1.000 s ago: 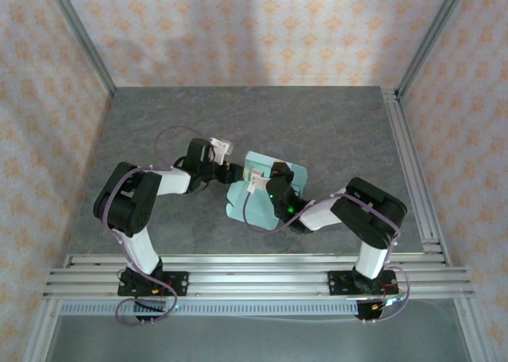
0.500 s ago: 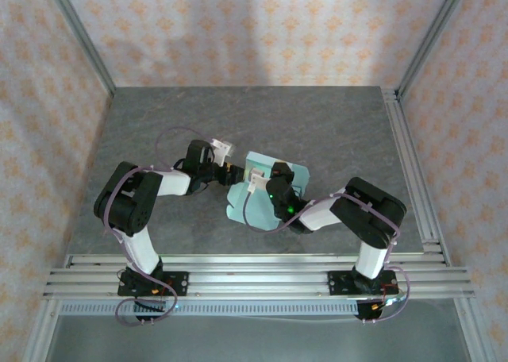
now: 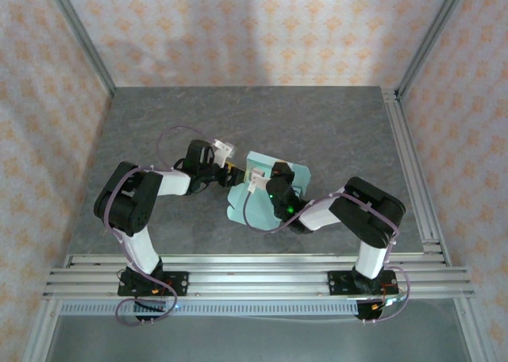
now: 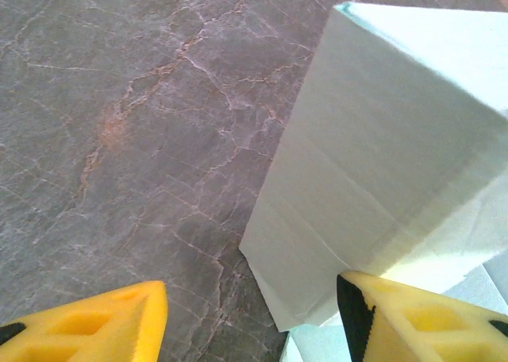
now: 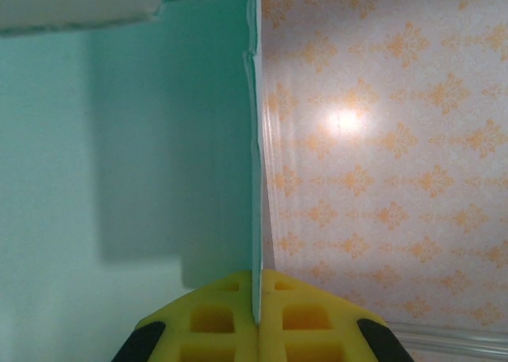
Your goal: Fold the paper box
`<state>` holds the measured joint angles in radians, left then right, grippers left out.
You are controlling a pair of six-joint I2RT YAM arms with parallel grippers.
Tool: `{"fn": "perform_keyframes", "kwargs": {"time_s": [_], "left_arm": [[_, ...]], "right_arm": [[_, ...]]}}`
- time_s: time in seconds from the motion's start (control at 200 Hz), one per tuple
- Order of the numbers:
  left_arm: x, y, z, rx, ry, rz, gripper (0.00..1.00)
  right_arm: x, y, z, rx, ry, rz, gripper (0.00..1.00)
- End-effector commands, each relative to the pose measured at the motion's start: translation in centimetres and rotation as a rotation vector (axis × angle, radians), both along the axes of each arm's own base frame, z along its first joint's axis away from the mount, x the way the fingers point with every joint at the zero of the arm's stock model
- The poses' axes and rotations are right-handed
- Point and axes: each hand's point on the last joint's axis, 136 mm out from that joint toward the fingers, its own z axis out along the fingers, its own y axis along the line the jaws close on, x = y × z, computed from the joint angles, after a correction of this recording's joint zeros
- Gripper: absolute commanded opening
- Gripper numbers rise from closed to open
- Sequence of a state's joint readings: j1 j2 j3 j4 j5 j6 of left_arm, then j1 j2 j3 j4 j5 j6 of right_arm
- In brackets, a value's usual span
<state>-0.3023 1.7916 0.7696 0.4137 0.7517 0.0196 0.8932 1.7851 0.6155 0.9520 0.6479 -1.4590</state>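
The paper box [image 3: 295, 175] is a pale mint-green card, partly folded, lying mid-table between the two arms. My right gripper [image 3: 265, 174] is over it, shut on a thin upright edge of the paper box [image 5: 127, 140]. That edge runs straight up from between the right gripper's [image 5: 256, 302] yellow pads. My left gripper [image 3: 234, 171] is at the box's left side and open. In the left wrist view a raised panel of the paper box [image 4: 373, 155] stands ahead. The panel's lower corner reaches in between the spread yellow fingers [image 4: 103, 326] of the left gripper [image 4: 254, 322], close to the right one.
The grey marbled table [image 3: 317, 124] has patterned walls on three sides and aluminium posts in the back corners. A rail [image 3: 413, 163] runs along the right edge, and the base rails [image 3: 254, 271] lie along the near edge.
My left gripper has edged slightly right, towards the box. The right arm and the box have stayed put.
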Motion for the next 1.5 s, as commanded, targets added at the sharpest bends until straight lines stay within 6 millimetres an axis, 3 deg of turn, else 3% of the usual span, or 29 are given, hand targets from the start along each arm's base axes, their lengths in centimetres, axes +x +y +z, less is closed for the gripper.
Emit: {"fn": "perform_keyframes", "kwargs": {"time_s": [0.0, 0.786, 1.491], "left_arm": [[-2.6, -2.4, 0.2, -0.027, 0.014, -0.142, 0.62], [-2.3, -3.2, 0.8, -0.052, 0.013, -0.183, 0.59], [0.7, -4.2, -0.2, 0.005, 0.044, -0.13, 0.5]], "right_arm": [[0.3, 0.8, -0.6, 0.019, 0.015, 0.019, 0.0], [0.5, 0.6, -0.7, 0.023, 0.011, 0.011, 0.0], [0.5, 1.0, 0.4, 0.047, -0.004, 0.022, 0.0]]}}
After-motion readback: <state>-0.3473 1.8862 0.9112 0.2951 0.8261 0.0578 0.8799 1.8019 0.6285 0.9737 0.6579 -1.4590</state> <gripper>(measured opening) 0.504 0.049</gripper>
